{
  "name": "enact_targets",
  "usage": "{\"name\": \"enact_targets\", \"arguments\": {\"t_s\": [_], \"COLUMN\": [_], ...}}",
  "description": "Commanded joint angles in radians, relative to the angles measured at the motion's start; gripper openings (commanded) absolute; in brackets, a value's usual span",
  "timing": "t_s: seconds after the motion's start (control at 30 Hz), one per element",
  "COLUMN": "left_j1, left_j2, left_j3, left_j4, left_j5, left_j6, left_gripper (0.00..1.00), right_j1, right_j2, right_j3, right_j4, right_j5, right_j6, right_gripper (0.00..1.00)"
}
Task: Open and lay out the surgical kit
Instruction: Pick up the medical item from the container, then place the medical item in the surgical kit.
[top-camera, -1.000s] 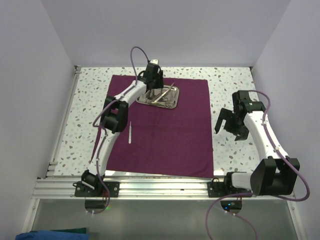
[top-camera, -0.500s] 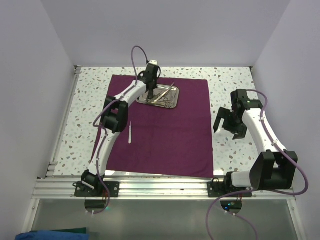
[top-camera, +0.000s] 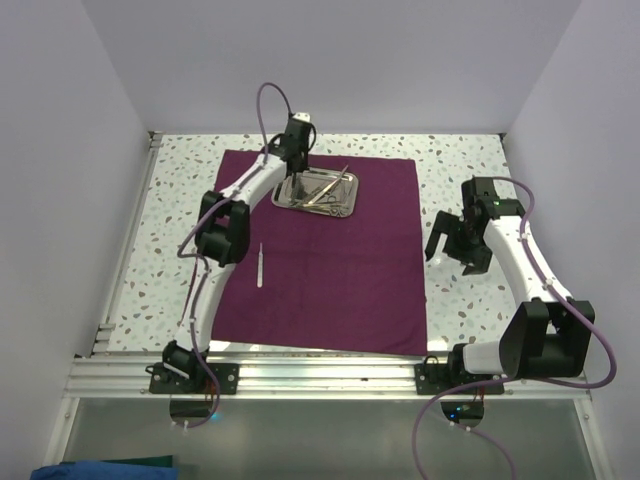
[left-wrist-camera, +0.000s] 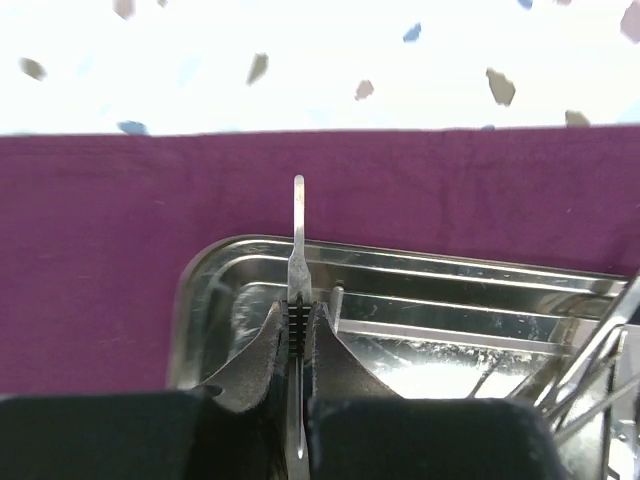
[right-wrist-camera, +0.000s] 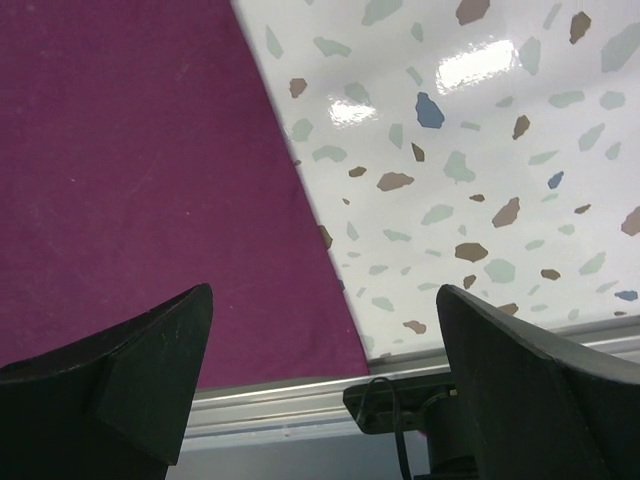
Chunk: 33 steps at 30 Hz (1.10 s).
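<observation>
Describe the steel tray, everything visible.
The tray is a small, shiny steel rectangle with rounded corners and a low raised rim. Its floor looks scuffed and mirror-like. It lies flat on the purple cloth, near the cloth's far edge. Thin silver instruments lie crossed towards its right end. The left claw hangs over its left end, shut on a thin flat tool. Whether that tool touches the tray cannot be told.

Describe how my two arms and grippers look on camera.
The left arm and right arm are white shells with black joint housings, each trailing a purple cable. The left gripper and right gripper have black wedge-shaped fingers.
</observation>
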Motion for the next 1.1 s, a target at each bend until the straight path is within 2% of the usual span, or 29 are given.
{"name": "enact_targets", "arguments": {"t_s": [0.0,0.17,0.27,0.37,0.4,0.47,0.5,0.6,0.7,0.9,0.93,0.97,1.0,1.03,1.07], "left_j1": [0.027,0.027,0.026,0.023,0.02,0.015,0.012,0.009,-0.003,-0.017,-0.017,-0.017,-0.017,-0.017,-0.017], "left_j2": [-0.214,-0.343,-0.441,-0.593,-0.686,-0.779,-0.861,-0.99,-1.061,-1.071,-1.061,-1.055,-1.037,-1.028,-1.017], "left_j3": [0.007,-0.07,-0.178,-0.437,-0.602,-0.762,-0.9,-1.107,-1.237,-1.294,-1.289,-1.286,-1.274,-1.266,-1.257], "left_j4": [0.013,-0.021,-0.081,-0.067,-0.05,-0.008,0.0,0.008,0.013,0.02,0.02,0.019,0.016,0.005,-0.003], "left_j5": [-0.038,-0.019,0.003,0.02,0.03,0.047,0.049,0.08,0.113,0.121,0.118,0.113,0.11,0.107,0.092], "left_j6": [0.022,0.013,-0.006,-0.04,-0.043,-0.069,-0.081,-0.147,-0.193,-0.234,-0.234,-0.234,-0.234,-0.234,-0.234], "left_gripper": [0.0,0.0,0.0,0.0,0.0,0.0,0.0,0.0,0.0,0.0,0.02,0.11,0.23,0.45,0.55], "right_j1": [0.002,0.001,0.002,0.002,0.002,0.002,0.002,0.002,0.002,0.002,0.002,0.002,0.001,0.002,0.002], "right_j2": [-0.019,-0.005,0.012,0.022,0.025,0.035,0.041,0.056,0.067,0.087,0.088,0.087,0.085,0.081,0.078], "right_j3": [0.009,0.011,0.023,0.039,0.04,0.042,0.04,0.037,0.031,0.036,0.039,0.039,0.039,0.039,0.039], "right_j4": [0.038,0.067,0.076,0.087,0.089,0.098,0.101,0.109,0.116,0.121,0.118,0.116,0.115,0.112,0.109], "right_j5": [-0.04,-0.063,-0.071,-0.077,-0.08,-0.088,-0.092,-0.1,-0.098,-0.103,-0.101,-0.098,-0.097,-0.091,-0.088], "right_j6": [0.003,0.007,0.007,0.007,0.009,0.009,0.009,0.007,0.004,0.001,0.0,-0.002,-0.003,-0.003,-0.005], "right_gripper": [0.98,0.98,0.98,0.98,0.98,0.98,0.98,0.98,0.98,0.98,0.98,0.98,0.98,0.98,0.98]}}
